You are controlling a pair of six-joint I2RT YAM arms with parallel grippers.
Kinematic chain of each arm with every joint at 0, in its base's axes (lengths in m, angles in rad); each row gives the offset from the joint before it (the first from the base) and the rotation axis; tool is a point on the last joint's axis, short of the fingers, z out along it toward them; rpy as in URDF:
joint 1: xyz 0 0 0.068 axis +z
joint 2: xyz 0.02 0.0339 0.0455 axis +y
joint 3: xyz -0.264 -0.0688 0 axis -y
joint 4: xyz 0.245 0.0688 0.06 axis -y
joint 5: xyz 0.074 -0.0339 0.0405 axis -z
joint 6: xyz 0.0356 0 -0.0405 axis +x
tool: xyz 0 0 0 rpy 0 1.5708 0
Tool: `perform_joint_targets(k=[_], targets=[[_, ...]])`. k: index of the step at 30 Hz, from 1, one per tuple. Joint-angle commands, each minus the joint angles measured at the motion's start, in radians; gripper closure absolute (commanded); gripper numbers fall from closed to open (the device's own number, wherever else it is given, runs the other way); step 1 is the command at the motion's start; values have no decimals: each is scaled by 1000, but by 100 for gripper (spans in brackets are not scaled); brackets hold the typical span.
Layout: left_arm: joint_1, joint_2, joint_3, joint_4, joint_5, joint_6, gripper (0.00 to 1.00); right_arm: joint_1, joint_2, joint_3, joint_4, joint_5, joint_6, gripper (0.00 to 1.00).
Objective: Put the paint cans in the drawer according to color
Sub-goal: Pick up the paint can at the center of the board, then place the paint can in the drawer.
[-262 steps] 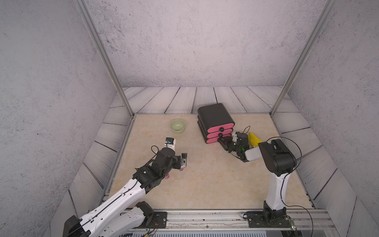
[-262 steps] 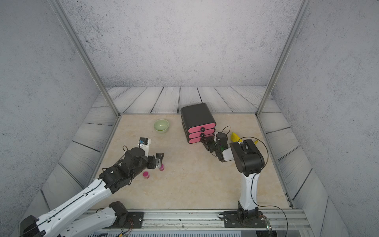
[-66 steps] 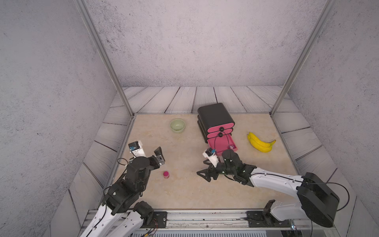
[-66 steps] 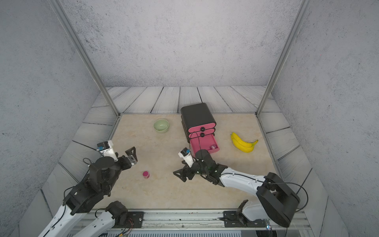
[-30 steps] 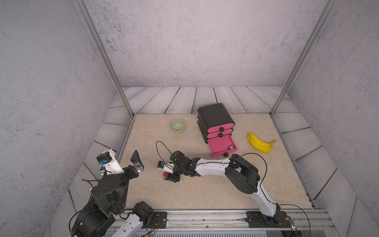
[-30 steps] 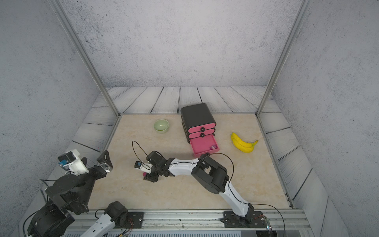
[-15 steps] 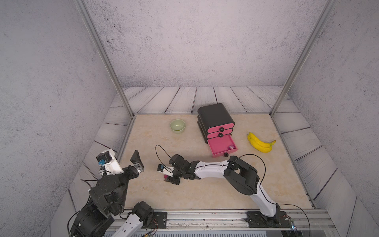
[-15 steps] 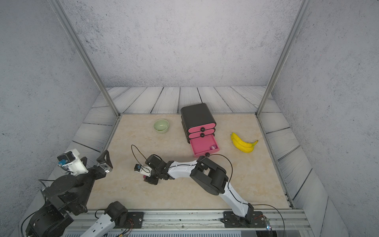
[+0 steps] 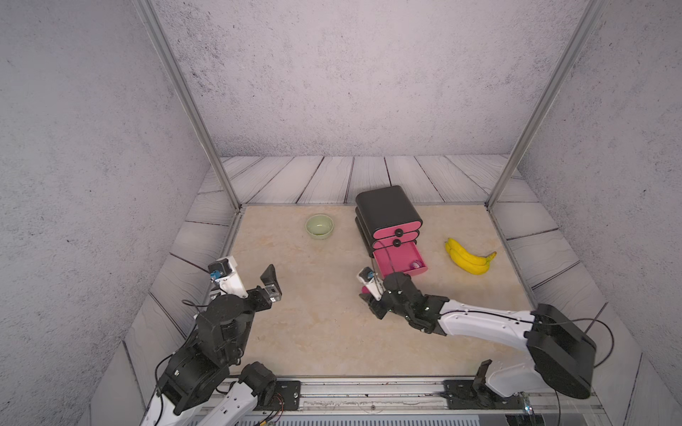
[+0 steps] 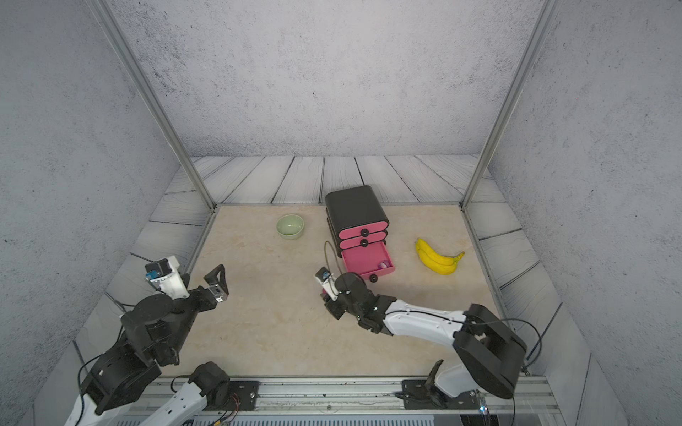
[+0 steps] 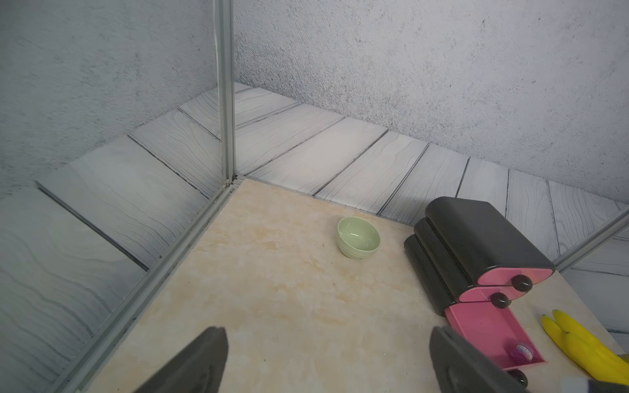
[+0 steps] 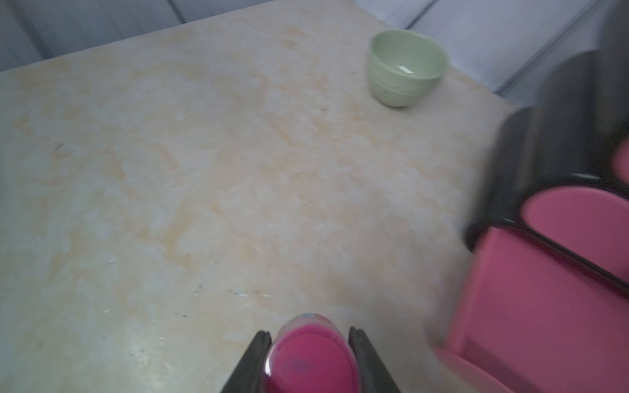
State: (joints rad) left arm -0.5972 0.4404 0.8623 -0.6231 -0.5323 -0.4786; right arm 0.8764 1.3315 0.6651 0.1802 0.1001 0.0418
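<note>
The right tool [image 12: 309, 337] grips a magenta can [image 12: 311, 360] between narrowed jaws, low over the tabletop [image 9: 313, 324] and just beside the front of the chest [image 9: 385, 210]. The bottom drawer [image 9: 396, 258] stands pulled out with a second can [image 9: 416, 264], also magenta, inside. The step in hand looks like carrying the can to its match. Next it must clear the drawer's front wall, lower beside the second can and release. The left tool [image 11: 326, 343] hangs wide and empty, well apart.

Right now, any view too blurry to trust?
Right wrist view: drawer smeared by motion blur, magenta paint can soft close to the lens, bowl fairly clear. Left wrist view: sharp. Both top views: sharp, evenly lit.
</note>
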Motion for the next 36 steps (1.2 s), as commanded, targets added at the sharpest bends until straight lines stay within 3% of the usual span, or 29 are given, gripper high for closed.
perform_joint_targets(k=[1, 4, 7, 20, 25, 30, 34, 36], targets=[[5, 46, -19, 80, 82, -54, 1, -115, -122, -95, -29, 102, 74, 68], [4, 83, -39, 115, 118, -74, 1, -228, -133, -106, -23, 98, 71, 68], [4, 111, -60, 134, 146, -101, 1, -310, -47, -53, -3, 58, 91, 68], [4, 73, -124, 55, 178, -183, 1, -344, 350, 187, 61, -1, 188, 65], [5, 53, -117, 40, 160, -171, 1, -343, 400, 229, 41, -14, 209, 46], [5, 73, -114, 56, 169, -164, 1, -343, 281, 197, 16, -23, 201, 43], [4, 97, -125, 92, 190, -159, 1, -344, 14, 60, -5, -8, 236, 42], [4, 113, -140, 120, 206, -158, 1, -348, -138, -28, -38, 5, 307, 37]])
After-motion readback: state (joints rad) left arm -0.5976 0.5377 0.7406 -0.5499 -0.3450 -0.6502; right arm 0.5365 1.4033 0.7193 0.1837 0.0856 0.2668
